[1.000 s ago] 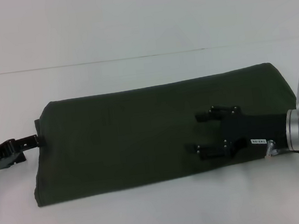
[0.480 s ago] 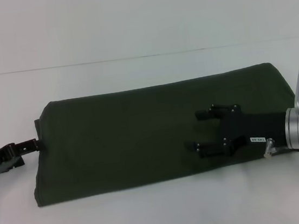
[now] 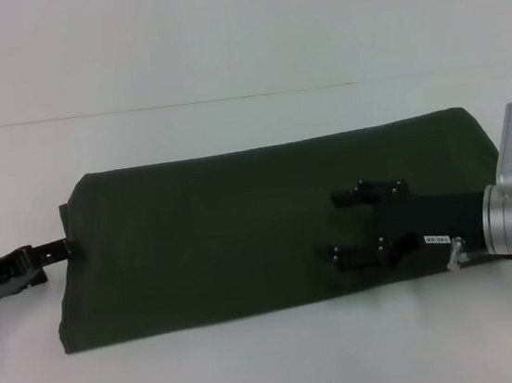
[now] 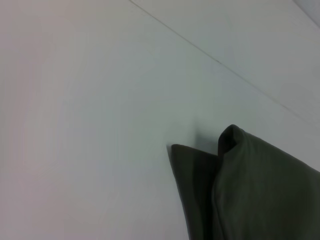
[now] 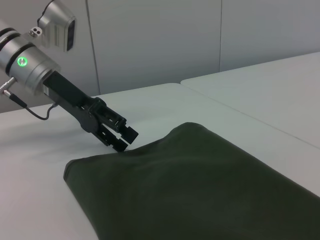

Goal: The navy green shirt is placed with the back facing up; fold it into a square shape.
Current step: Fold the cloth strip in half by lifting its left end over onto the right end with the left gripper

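The navy green shirt (image 3: 242, 230) lies flat on the white table as a long folded band running left to right. My right gripper (image 3: 333, 227) is open over the band's right part, its two black fingers (image 3: 354, 194) spread wide with only cloth beneath them. My left gripper (image 3: 58, 249) sits low at the shirt's left edge, its tip against the cloth there. The right wrist view shows that same left gripper (image 5: 125, 140) at the far edge of the shirt (image 5: 200, 185). In the left wrist view, a layered corner of the shirt (image 4: 250, 190) rests on the table.
The white table (image 3: 277, 366) runs around the shirt on all sides, with a seam line (image 3: 226, 99) across the back. A grey wall stands behind it in the right wrist view. Nothing else lies on the table.
My left arm has hardly moved and its tip stays at the shirt's edge. The right arm has crept slightly left. The shirt lies as before.
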You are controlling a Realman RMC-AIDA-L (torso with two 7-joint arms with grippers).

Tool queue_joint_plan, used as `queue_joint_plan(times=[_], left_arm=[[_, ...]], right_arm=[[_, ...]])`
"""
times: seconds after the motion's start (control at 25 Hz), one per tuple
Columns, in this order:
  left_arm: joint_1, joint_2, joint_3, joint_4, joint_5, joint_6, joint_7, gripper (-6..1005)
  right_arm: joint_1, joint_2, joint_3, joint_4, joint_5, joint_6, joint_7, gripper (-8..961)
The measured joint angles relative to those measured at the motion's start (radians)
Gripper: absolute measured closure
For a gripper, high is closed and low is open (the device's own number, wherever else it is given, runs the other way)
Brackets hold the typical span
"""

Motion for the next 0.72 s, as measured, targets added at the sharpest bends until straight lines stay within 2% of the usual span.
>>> queue_joint_plan(times=[0.48, 0.72], left_arm=[[-0.009, -0.002, 0.008, 0.000, 0.000, 0.011, 0.001, 107], [-0.026, -0.019, 0.038, -0.004, 0.000, 0.015, -0.006, 106]], right_arm=[[0.003, 0.000, -0.008, 0.000, 0.000, 0.011, 0.003, 49], [0.006, 0.000, -0.008, 0.000, 0.000, 0.012, 0.006, 53]])
